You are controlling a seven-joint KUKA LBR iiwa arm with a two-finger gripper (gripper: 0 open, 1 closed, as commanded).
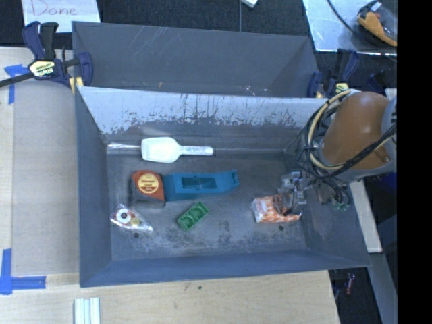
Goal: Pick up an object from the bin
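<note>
My gripper (292, 201) is low inside the grey metal bin (202, 59), well to the right of the long blue plastic piece (200, 184) that lies mid-floor. It is right up against a small crinkled packet (268, 210), orange and white under clear wrap, which also rests on the bin floor to the right of the blue piece.

I judge the task to be at the reach-and-grasp stage. Nothing is lifted, and the packet appears to lie flat on the floor. A firm hold and a lift clear of the bin are left to do.

The other things lie apart from my gripper:
- An orange tape measure (147, 184) touches the blue piece's left end.
- A white plastic scoop (162, 150) lies behind the blue piece.
- A small green item (192, 216) lies just in front of the blue piece.
- A small clear-wrapped trinket (129, 218) lies to the front-left of the blue piece.

My gripper is dark and tangled among cables, so I cannot tell whether it is open or closed, or whether it actually touches the packet. It covers the packet's right edge. I cannot make out what the packet contains.
</note>
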